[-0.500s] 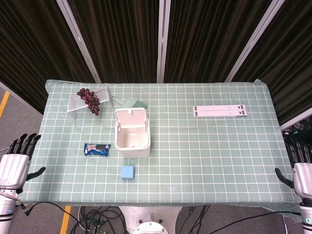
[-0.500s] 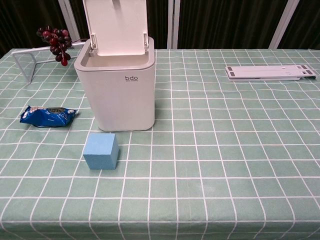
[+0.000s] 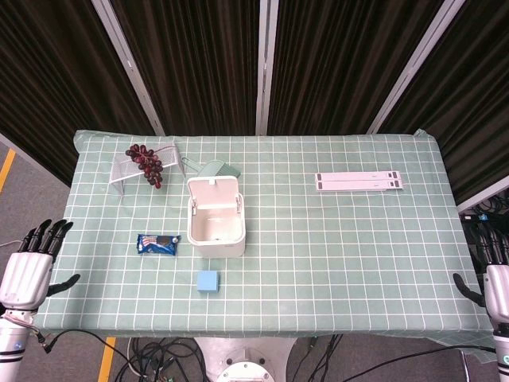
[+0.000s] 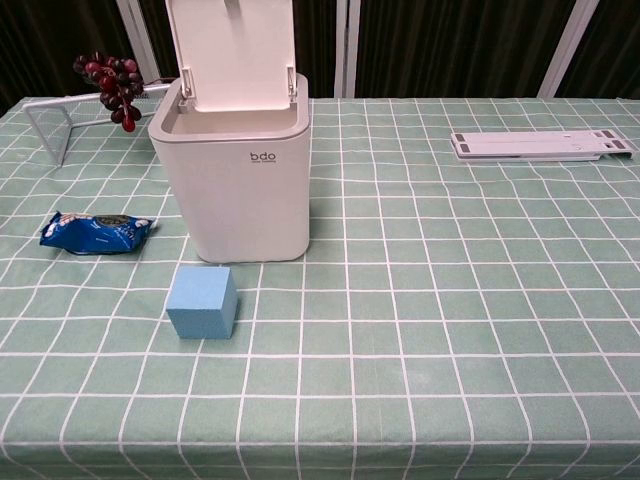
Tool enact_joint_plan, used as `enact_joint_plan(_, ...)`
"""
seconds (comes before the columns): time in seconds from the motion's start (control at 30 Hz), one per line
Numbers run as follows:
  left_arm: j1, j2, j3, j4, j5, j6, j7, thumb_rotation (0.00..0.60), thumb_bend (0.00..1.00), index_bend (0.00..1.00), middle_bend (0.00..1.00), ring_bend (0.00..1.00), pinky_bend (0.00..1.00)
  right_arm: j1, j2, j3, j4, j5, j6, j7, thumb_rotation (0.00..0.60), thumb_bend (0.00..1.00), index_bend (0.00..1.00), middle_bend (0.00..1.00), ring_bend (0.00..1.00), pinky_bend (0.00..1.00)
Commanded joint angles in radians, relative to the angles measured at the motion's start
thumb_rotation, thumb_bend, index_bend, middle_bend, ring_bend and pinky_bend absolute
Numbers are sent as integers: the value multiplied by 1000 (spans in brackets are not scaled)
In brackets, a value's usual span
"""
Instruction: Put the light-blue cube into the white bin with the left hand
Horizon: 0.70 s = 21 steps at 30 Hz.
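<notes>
The light-blue cube (image 3: 208, 281) (image 4: 202, 303) lies on the green checked cloth just in front of the white bin (image 3: 215, 217) (image 4: 236, 177), whose lid stands up and whose inside is bare. In the head view my left hand (image 3: 28, 270) hangs off the table's left edge, fingers spread, holding nothing. Beyond the right edge my right hand (image 3: 495, 278) is partly cut off by the frame, its fingers apart and empty. Neither hand shows in the chest view.
A blue snack packet (image 3: 157, 244) (image 4: 96, 233) lies left of the bin. Dark grapes (image 3: 146, 163) (image 4: 112, 82) hang on a wire rack (image 3: 127, 169) at the back left. A pale green object (image 3: 213, 169) sits behind the bin. A white flat stand (image 3: 359, 181) (image 4: 540, 143) lies at right.
Both hands have shifted slightly beside the table. Nothing on the table has moved.
</notes>
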Motion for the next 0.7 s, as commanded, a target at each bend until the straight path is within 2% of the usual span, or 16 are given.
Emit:
enact_joint_plan(0.03,-1,-18,16,21,26,4,-15,600,0,106,119,50,160,-2,3,3,7,3,-7,6,600,154,0,0,0,0)
enact_joint_plan(0.33,-45,-47,71,35,148,-39,-59,600,18,160,146,71,177,-7,21,29,-1,19,-5,26,600,155,0,0,0,0)
enact_joint_plan(0.47,-83,-64,105,20,201,-102,-44,600,19,162,149,74,183,-8,32,40,-8,26,-7,34,600,155,0,0,0,0)
enact_joint_plan(0.7,-174,-126,117,-13,247,-236,-4,600,21,164,149,74,183,-11,48,54,-16,38,-13,46,600,156,0,0,0,0)
